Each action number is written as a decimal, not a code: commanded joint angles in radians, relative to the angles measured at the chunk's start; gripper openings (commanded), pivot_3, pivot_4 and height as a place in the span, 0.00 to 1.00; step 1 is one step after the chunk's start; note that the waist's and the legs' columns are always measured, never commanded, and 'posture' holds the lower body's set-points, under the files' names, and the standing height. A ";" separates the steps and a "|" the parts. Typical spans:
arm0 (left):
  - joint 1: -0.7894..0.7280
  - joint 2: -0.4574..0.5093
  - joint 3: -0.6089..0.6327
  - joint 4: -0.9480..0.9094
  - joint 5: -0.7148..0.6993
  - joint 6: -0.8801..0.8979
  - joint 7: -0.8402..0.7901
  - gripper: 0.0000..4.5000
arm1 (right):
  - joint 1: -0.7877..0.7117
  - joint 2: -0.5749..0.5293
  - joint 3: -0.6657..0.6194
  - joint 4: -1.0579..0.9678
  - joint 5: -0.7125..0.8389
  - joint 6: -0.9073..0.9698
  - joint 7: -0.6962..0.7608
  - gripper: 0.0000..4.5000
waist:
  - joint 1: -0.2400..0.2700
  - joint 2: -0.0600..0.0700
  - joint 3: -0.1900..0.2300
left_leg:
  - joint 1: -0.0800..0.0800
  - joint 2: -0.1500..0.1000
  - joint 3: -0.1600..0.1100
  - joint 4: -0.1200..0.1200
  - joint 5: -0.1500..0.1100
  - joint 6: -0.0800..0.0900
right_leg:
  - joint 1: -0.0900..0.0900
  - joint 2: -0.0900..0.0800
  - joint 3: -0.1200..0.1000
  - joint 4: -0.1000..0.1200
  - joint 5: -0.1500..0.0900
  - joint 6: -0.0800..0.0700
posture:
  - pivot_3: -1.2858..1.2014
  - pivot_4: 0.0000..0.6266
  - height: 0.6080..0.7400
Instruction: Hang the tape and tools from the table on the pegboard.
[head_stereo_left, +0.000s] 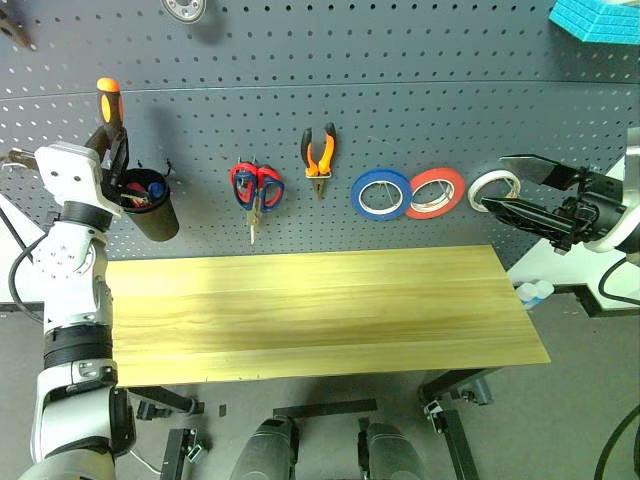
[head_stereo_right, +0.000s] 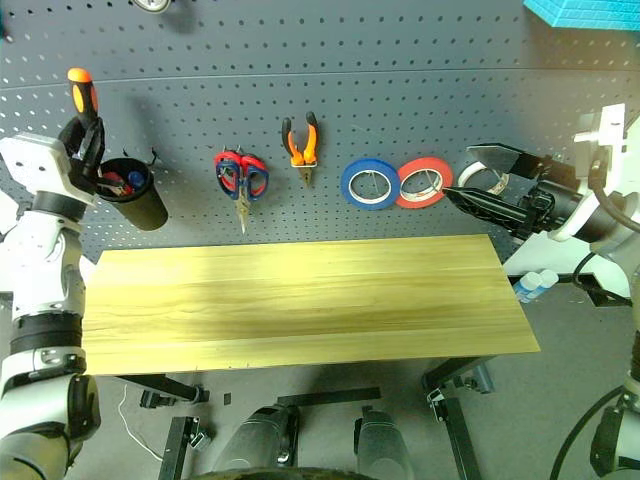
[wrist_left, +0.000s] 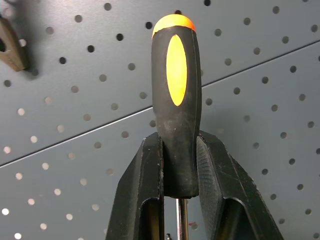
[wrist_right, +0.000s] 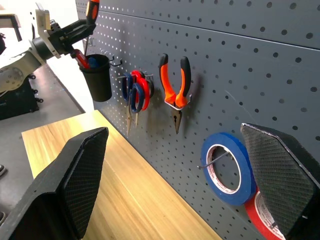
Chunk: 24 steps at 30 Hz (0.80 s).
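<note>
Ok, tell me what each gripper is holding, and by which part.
Left gripper clamps the screwdriver by the lower end of its handle. Right gripper is open, holding nothing.

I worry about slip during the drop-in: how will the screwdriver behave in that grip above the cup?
The screwdriver looks rigid; it should not flex. The left gripper is shut low on the handle, leaving most of it above, so it may pivot if nudged. Its slim shaft should probably slide easily into the black cup.
</note>
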 joint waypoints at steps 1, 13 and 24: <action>0.004 0.019 0.029 -0.006 0.001 0.010 0.032 0.12 | -0.010 -0.021 -0.030 -0.011 0.007 -0.011 -0.001 1.00 | -0.006 0.000 0.000 | 0.000 0.000 0.000 0.000 0.000 0.000 | 0.000 0.000 0.000 0.000 0.000 0.000 | 0.52 0.20 0.98; -0.006 0.021 0.010 0.006 0.012 0.008 0.034 0.12 | 0.003 -0.023 -0.040 -0.013 0.004 -0.013 -0.005 1.00 | -0.012 0.001 0.000 | 0.000 0.000 0.000 0.000 0.000 0.000 | 0.000 0.000 0.000 0.001 0.000 0.000 | 0.51 0.19 0.98; -0.021 0.019 0.015 0.034 0.021 0.019 0.083 0.48 | 0.010 -0.026 -0.043 -0.016 0.004 -0.016 -0.007 1.00 | -0.012 0.001 -0.001 | 0.000 0.000 0.000 0.000 0.000 0.000 | 0.000 0.000 0.000 0.001 0.000 0.000 | 0.51 0.18 0.98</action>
